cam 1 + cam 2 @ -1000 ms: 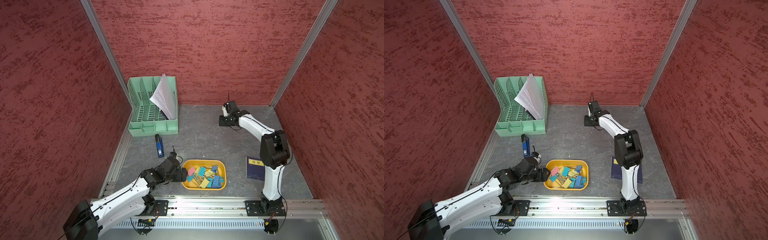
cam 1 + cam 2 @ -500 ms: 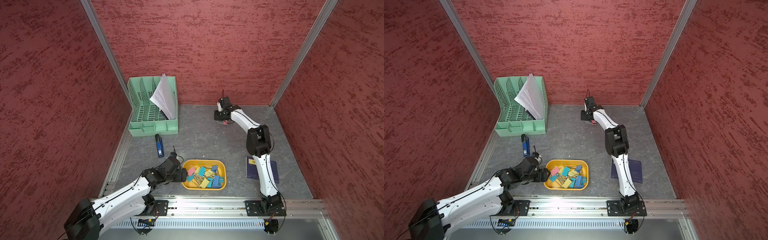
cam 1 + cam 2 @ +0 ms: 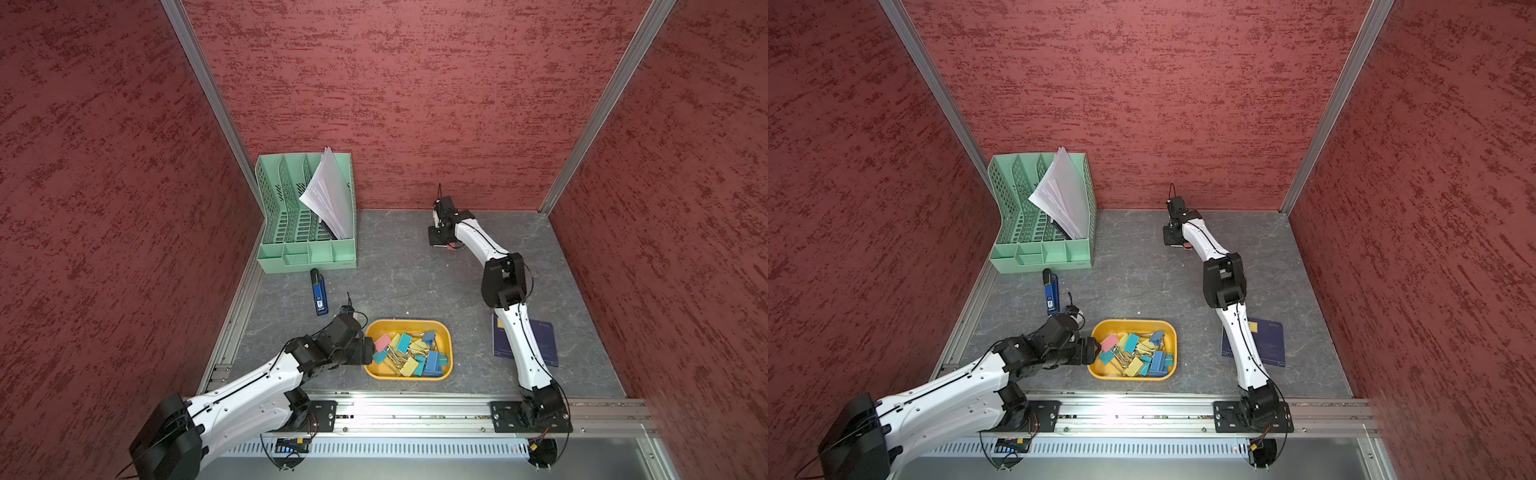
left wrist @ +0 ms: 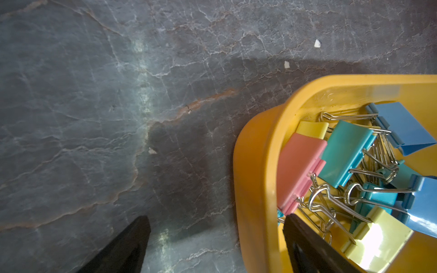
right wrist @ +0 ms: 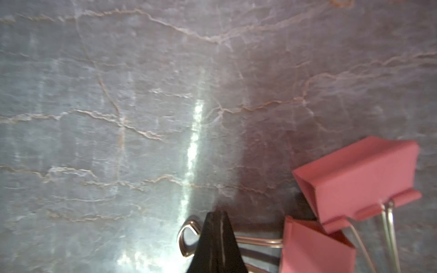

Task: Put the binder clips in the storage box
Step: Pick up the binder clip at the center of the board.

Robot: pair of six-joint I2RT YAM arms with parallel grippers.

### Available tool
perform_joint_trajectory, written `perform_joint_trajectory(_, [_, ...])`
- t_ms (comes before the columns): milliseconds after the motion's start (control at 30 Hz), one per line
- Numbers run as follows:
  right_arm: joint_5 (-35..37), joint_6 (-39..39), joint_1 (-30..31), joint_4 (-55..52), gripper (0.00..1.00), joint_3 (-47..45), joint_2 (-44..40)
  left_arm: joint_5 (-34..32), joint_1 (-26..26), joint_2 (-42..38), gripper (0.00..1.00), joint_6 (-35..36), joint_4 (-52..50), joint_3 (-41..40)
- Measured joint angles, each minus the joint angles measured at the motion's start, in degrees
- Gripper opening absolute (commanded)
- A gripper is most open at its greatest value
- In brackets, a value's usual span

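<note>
— How many clips (image 3: pixel 404 343) are in the box (image 3: pixel 409 322)?
— Roughly ten, but they are piled and overlapping, so I can't give an exact count. One is pink for certain. The rest are yellow, teal and blue, a few of each.
— Any outside it?
— Two pink clips (image 5: pixel 359 177) lie on the counter (image 3: pixel 395 270) near the back wall. They are right beside each other and well apart from the box.
— And the right claw (image 5: pixel 216 224)?
— It is down at those two, tips pressed together on the wire handle of the nearer one. The handle's loop sticks out beside the tips.
— The left claw (image 4: pixel 216 216)?
— Spread wide and holding nothing. It straddles the box's end wall, one finger above the clips inside and the other above bare counter.
— Where is the box?
— Near the counter's front edge, between the two arm bases.
— What else?
— One green organizer (image 3: pixel 307 253) sits in the back left corner with one sheaf of paper (image 3: pixel 328 199) in it. One stapler (image 3: pixel 318 291) lies just in front of it, and one dark booklet (image 3: pixel 540 345) lies under the right arm.
</note>
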Motion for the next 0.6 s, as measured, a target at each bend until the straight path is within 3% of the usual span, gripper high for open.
perform_joint_trajectory(300, [1.62, -2.62, 0.0, -0.09, 0.0, -0.61, -0.22, 0.02, 0.0, 0.0, 0.93, 0.0, 0.02, 0.0])
perform_joint_trajectory(600, [1.42, -2.38, 0.26, 4.28, 0.0, -23.23, -13.27, 0.0, 0.0, 0.0, 0.93, 0.0, 0.0, 0.0])
